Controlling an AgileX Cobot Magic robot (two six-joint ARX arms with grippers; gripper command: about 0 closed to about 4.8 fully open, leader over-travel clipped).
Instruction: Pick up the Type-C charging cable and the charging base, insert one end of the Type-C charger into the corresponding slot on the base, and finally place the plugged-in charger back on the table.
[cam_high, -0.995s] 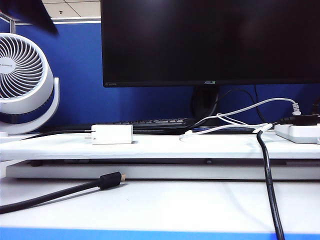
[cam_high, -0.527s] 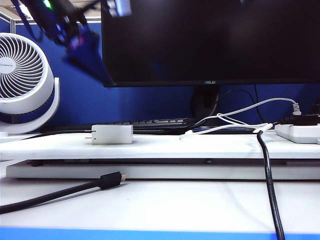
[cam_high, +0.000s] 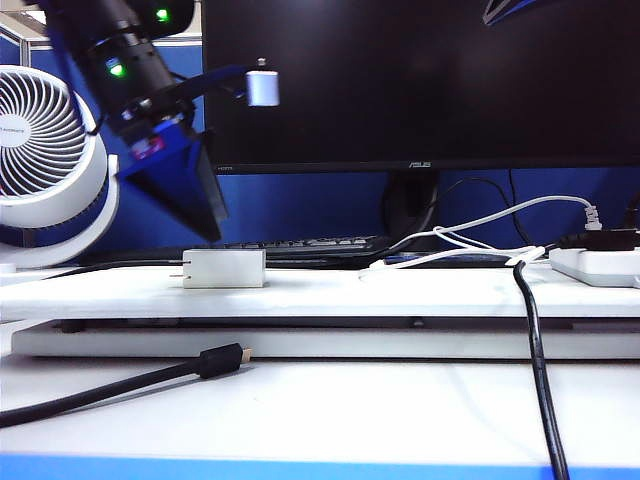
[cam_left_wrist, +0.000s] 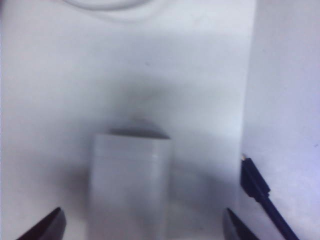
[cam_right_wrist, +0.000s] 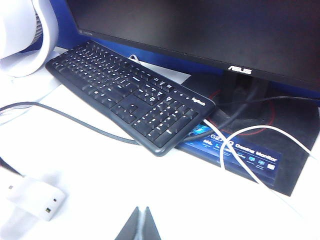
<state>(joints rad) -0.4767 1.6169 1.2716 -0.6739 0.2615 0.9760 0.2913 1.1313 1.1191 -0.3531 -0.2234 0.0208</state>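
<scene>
Left gripper hovers fingers-wide over the charging base, a rigid, smooth, light block: pinch its flat sides; right gripper, fingers together, hangs above the bench.

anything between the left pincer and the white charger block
Nothing visible does. The left pincer hangs open right above the small white rectangular charging base on the raised white board; the thick black cable's plug lies off to one side, outside the jaws. The right pincer is shut, elsewhere.

The left gripper hangs over the charging base, fingertips spread wide on either side. A black plug lies near on the table.
</scene>
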